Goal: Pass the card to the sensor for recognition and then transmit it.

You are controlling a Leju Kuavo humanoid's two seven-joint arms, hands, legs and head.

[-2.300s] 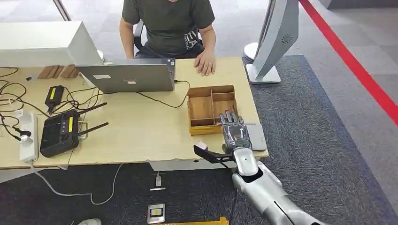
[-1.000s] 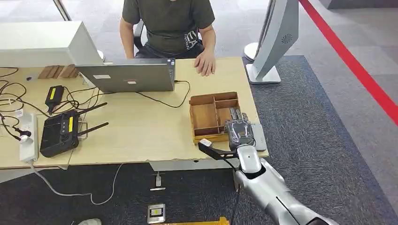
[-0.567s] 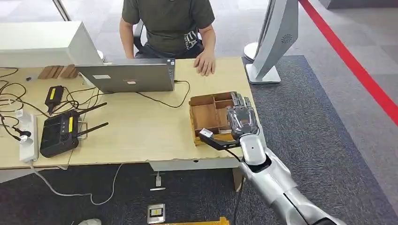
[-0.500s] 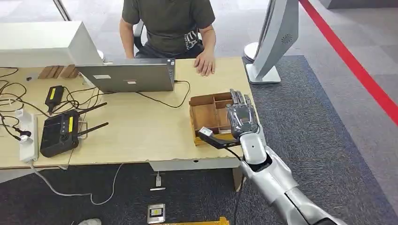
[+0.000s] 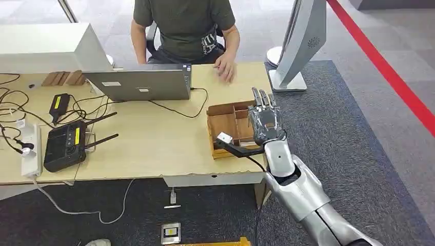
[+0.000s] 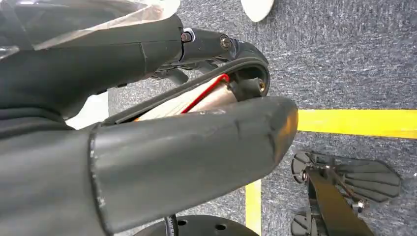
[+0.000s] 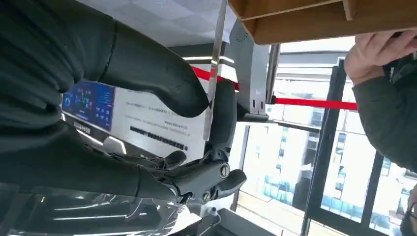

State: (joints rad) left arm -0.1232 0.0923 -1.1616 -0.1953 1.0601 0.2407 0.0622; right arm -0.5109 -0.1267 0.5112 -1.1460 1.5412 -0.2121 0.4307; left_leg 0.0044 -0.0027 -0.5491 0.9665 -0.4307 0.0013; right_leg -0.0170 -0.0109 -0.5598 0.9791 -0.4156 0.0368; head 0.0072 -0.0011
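Pinching the card (image 7: pixel 214 73) edge-on between thumb and one finger, the right hand (image 5: pixel 265 122) hangs raised over the wooden tray (image 5: pixel 221 123) at the table's right end, other fingers spread; the left hand (image 6: pixel 147 147) hangs by the floor, its state cannot be told. Grip looks thin, so a quick swing toward the sensor could twist the card or drop it into the tray or off the table edge (image 5: pixel 225 177). Risk too of clipping the tray wall, or crowding the person's hand (image 5: pixel 225 66) resting near the laptop (image 5: pixel 138 84).
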